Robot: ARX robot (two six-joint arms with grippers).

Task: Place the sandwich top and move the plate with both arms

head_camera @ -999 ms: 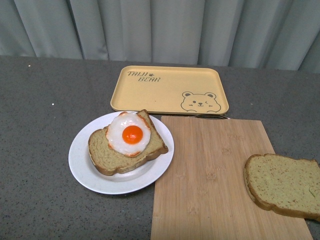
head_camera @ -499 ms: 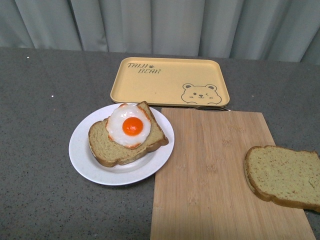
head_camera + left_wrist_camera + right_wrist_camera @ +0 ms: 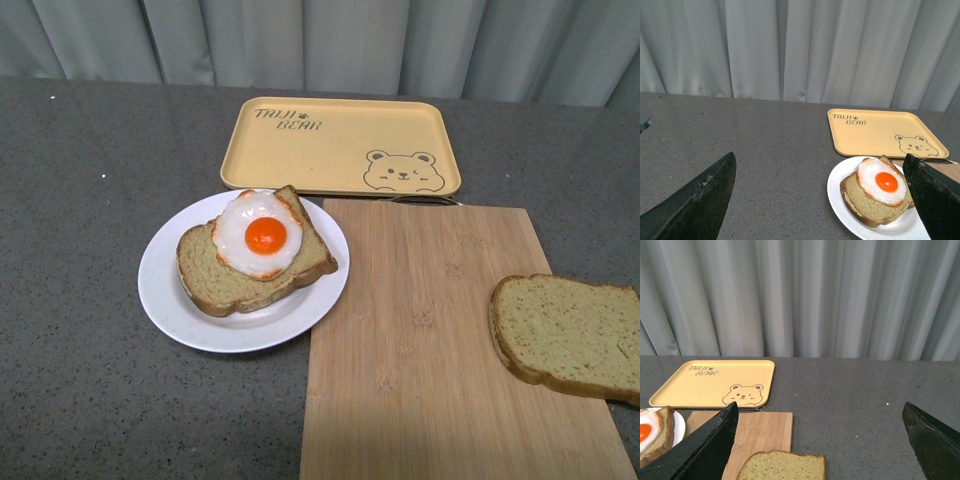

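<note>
FRONT VIEW
Desk point(image 3: 80, 220): grey, speckled, and carries every item below.
Curtain point(image 3: 350, 40): pale grey folds across the top of the frame.
Yellow tray point(image 3: 330, 150): rectangular with a bear print, upper centre, just beyond the board's far edge.
Cutting board point(image 3: 420, 350): wooden, running from centre to lower right.
Plate point(image 3: 165, 300): round and white, left of centre, with its right rim meeting the board's left edge.
Egg-bearing slice point(image 3: 215, 285): 1 slice of bread lying flat on the plate.
Fried egg point(image 3: 258, 235): on top of that slice, yolk up.
Sandwich top point(image 3: 565, 335): lower right, flat on the board's right side and well apart from the plate.

LEFT WRIST VIEW
Left jaws: spread wide, with 2 black fingers point(image 3: 695, 200) at opposite sides of the picture and nothing held.
Plate point(image 3: 837, 195): on the desk ahead, beside 1 finger, bearing the slice and egg point(image 3: 882, 181).
Yellow tray point(image 3: 875, 132): just beyond the plate.

RIGHT WRIST VIEW
Right jaws: spread wide, 2 black fingers point(image 3: 932, 445) far apart, gripping nothing.
Sandwich top point(image 3: 785, 465): on the cutting board point(image 3: 765, 432), lying between the fingers and nearer 1 of them.
Yellow tray point(image 3: 705, 382): beyond the board.
Plate point(image 3: 679, 427): only a sliver shows beside the board.
</note>
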